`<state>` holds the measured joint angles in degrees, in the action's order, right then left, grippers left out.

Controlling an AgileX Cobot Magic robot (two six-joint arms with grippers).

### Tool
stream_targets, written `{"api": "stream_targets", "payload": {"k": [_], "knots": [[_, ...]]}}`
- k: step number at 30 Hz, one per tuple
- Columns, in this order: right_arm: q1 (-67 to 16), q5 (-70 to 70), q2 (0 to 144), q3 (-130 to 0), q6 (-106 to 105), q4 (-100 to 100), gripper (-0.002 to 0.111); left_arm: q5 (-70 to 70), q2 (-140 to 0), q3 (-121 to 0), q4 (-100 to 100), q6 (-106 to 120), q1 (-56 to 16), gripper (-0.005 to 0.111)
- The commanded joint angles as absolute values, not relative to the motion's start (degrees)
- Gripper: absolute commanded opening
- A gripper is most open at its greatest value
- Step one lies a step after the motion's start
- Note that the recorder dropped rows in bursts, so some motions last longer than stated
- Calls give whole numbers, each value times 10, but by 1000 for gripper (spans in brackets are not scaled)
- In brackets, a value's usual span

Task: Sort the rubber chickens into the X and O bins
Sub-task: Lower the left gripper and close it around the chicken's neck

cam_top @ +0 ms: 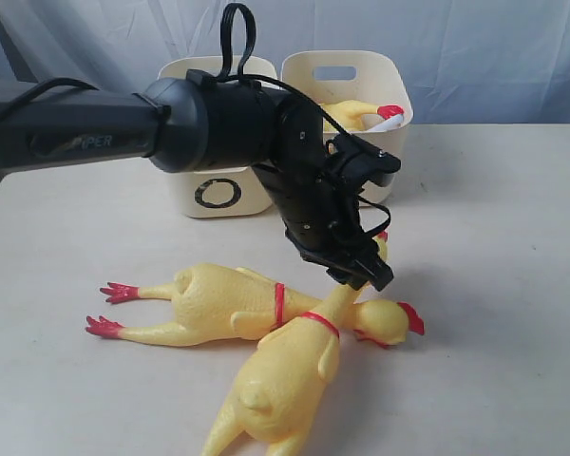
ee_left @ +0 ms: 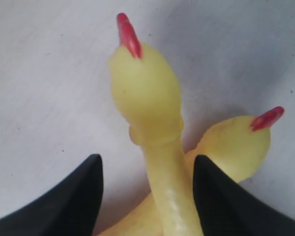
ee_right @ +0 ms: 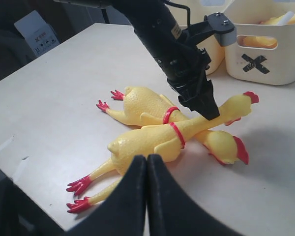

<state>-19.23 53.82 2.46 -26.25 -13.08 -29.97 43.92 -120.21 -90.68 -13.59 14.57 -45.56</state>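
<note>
Two long rubber chickens lie crossed on the table. One [cam_top: 218,304] lies flat with its red feet to the left. The other [cam_top: 275,389] lies over it, neck angled up. My left gripper [cam_top: 366,274] is open with its fingers either side of that neck [ee_left: 162,187], a gap showing on one side only. That chicken's head [ee_left: 142,83] lies past the fingertips, with the lower chicken's head [ee_left: 236,142] beside it. A shorter chicken [cam_top: 351,114] with a white tube lies in the X bin [ee_right: 275,64]. The O bin [cam_top: 256,195] stands beside it. My right gripper [ee_right: 146,158] is shut and empty, near the crossed chickens' feet [ee_right: 78,186].
The left arm [cam_top: 85,133] stretches across from the left, above the O bin and over the middle of the table. Both bins stand side by side at the back. The table edge [ee_right: 19,167] runs close behind my right gripper.
</note>
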Motion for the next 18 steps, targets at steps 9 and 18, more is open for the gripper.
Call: {"api": "stream_targets", "payload": {"k": [9, 18], "knots": [[-195, 532, 22, -260, -135, -300, -1, 454, -1223, -910, -166, 154, -458, 53], [-195, 532, 22, -260, -135, -300, -1, 444, -1233, -910, -174, 154, -458, 53]]}}
